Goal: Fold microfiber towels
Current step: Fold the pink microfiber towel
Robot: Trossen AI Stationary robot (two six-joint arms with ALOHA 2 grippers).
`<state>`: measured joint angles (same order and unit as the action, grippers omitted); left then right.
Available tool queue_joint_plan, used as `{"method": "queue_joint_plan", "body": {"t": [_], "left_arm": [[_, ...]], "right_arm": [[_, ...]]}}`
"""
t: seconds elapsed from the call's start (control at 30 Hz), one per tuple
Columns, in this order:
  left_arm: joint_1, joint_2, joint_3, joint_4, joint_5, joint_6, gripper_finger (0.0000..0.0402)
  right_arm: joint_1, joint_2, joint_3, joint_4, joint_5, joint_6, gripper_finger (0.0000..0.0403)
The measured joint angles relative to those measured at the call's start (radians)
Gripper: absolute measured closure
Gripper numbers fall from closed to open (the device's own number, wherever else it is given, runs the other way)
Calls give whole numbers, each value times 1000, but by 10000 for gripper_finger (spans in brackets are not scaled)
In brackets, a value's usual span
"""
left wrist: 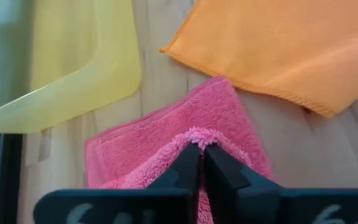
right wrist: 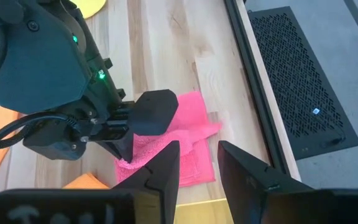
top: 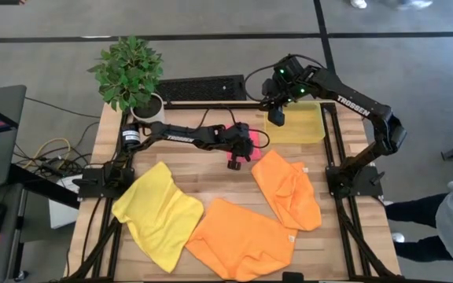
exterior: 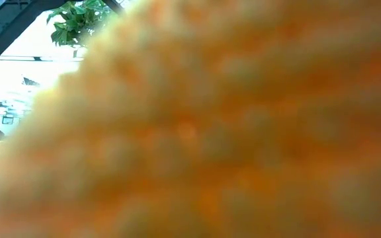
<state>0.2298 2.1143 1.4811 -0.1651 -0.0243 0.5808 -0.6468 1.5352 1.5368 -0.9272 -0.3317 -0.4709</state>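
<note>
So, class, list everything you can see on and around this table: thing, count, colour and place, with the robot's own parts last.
Pink towel: one, pink, partly folded, table's middle, pinched by the left gripper.
Orange towels: two, orange; one right of centre, one at the near edge.
Yellow towel: one, bright yellow, near left.
Plastic bin: one, translucent yellow, far right of the table.
Potted plant: one, green, far left corner.
Table: one, pale wood.
Left gripper: dark, shut on the pink towel.
Right gripper: dark, open, above the bin.
</note>
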Motion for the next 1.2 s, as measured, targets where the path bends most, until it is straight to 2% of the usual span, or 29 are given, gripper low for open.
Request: {"method": "queue_joint_plan", "body": {"t": [0.33,0.47,0.53,0.63,0.97,1.13,1.2], "left_arm": [[0,0,0,5,-3,4,287],[-9,0,0,2,-48,12,262],[-13,-1,17,-44,-84,13,257],[-13,-2,61,-95,-84,15,254],[-26,-3,70,-28,-8,202,254],[-25,-3,70,-27,-33,241,254],[-24,-3,70,-21,-5,284,255]], "right_arm": [[0,0,0,0,0,1,269],[0,0,0,0,0,1,269],[-4,0,0,0,0,1,269],[-5,1,0,-3,0,2,269],[-5,1,0,-8,0,1,269],[-5,1,0,-8,0,-6,269],[-5,1,0,-8,0,-8,269]]}}
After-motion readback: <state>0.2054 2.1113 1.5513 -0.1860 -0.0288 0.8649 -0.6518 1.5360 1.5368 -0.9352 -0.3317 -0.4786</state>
